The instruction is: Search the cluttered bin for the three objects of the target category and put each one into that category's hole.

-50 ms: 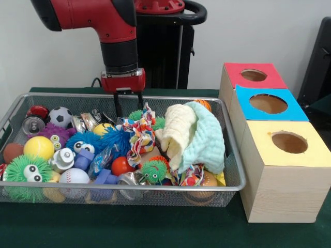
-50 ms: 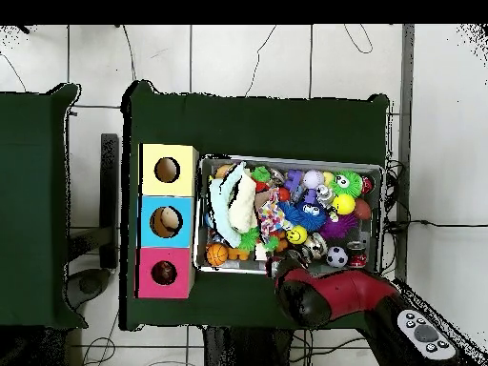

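The wire bin (image 1: 232,182) is crammed with toys. In it lie a cream and mint cloth (image 1: 192,135), a patterned cloth (image 1: 138,130), a soccer ball (image 1: 60,117), a yellow ball (image 1: 38,147), a baseball (image 1: 74,176), crushed cans (image 1: 33,125) and fuzzy toys with eyes (image 1: 26,170). My gripper (image 1: 129,109) hangs open and empty down in the bin near its back edge, beside the patterned cloth and the cans there. In the overhead view the arm (image 2: 329,295) covers the gripper at the bin (image 2: 286,160).
Three wooden boxes stand in a row beside the bin, each with a round hole: red top (image 1: 253,75), blue top (image 1: 268,103), yellow top (image 1: 288,142). From above, something pale shows inside the blue box's hole (image 2: 167,221). Green cloth covers the table (image 1: 155,227).
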Robot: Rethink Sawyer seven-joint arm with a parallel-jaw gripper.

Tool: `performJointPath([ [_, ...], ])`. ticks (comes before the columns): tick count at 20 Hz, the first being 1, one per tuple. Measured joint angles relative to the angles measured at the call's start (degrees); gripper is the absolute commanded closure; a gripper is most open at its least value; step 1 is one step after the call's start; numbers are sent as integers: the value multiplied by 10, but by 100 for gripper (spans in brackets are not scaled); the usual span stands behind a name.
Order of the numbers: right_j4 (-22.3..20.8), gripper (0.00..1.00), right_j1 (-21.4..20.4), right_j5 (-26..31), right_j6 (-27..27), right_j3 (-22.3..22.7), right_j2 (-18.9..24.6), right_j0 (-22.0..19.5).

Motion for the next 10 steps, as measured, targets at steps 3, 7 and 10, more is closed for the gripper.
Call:
performJointPath([
  [3, -11, 0, 4, -23, 0, -2, -1, 0],
  [7, -27, 0, 9, -53, 0, -4, -2, -3],
  [10, -44, 0, 15, -78, 0, -8, -2, -8],
])
